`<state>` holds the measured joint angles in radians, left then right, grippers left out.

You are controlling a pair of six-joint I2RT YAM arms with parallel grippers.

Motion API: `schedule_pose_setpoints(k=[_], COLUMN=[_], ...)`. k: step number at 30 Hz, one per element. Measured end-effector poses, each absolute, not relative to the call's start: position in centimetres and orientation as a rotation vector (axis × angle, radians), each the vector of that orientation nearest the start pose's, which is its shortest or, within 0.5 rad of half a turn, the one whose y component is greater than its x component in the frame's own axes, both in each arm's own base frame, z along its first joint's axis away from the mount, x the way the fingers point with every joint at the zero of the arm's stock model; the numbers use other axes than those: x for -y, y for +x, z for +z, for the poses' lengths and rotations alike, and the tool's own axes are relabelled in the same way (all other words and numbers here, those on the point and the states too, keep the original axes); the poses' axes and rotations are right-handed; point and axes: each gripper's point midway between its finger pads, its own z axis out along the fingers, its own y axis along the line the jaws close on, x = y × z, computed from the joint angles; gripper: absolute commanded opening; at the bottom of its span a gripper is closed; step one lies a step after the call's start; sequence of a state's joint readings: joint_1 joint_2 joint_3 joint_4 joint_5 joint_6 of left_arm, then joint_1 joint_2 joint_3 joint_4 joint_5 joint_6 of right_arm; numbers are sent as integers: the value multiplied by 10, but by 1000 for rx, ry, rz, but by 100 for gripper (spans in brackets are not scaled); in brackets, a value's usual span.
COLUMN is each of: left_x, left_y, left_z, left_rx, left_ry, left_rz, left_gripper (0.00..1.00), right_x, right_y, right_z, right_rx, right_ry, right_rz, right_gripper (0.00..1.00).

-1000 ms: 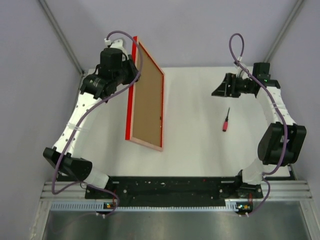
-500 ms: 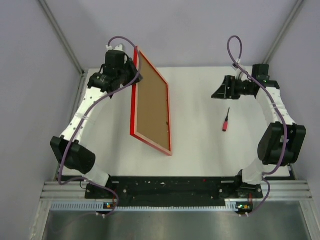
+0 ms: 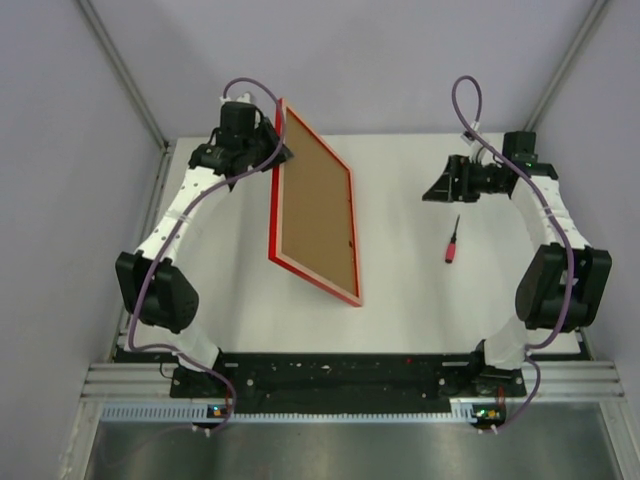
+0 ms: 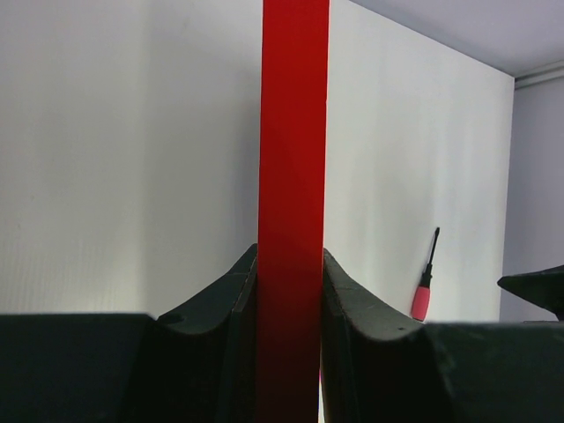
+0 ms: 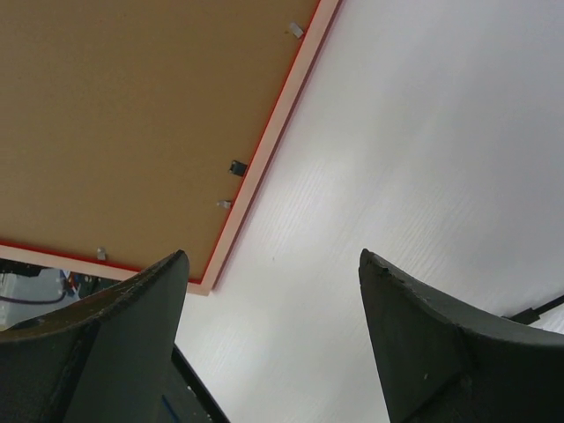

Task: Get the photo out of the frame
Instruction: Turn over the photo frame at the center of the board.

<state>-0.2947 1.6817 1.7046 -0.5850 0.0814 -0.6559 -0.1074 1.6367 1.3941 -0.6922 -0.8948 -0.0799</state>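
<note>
Frame (image 3: 315,215) hangs tilted over the bench's (image 3: 420,300) left half, brown back toward the cameras. Left gripper (image 3: 272,150) is clamped on its left red edge, clearest in the left wrist view. Right gripper (image 3: 440,186) is well apart with its jaws wide and empty, and a screwdriver (image 3: 452,242) lies near it. Photo hidden behind the back. Unclear whether the near corner touches the bench.

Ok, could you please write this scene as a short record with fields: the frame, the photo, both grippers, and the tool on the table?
frame: red, held tilted, brown back showing from above
photo: not visible in any view
left gripper: shut on the frame's red edge
right gripper: open, empty, apart from the frame
screwdriver: lying on the table near the right gripper, untouched
</note>
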Motion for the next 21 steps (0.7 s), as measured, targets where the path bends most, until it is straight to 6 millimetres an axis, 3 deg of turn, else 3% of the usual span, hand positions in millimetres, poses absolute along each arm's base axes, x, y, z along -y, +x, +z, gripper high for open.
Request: schedule_pose_setpoints(k=[7, 17, 21], left_x=[191, 200, 202], left_y=[462, 461, 462], left_z=[272, 248, 242], left_rx=[-2174, -2196, -2199], left_ry=[-338, -325, -316], left_rz=[-700, -778, -800], left_gripper=[0, 0, 0], right_x=[-96, -99, -112], right_y=[383, 396, 397], right_z=[189, 120, 103], right_rx=[-2278, -2448, -2508], right_ry=[-315, -169, -167], right_rz=[1047, 1120, 1108], right_gripper=[78, 75, 70])
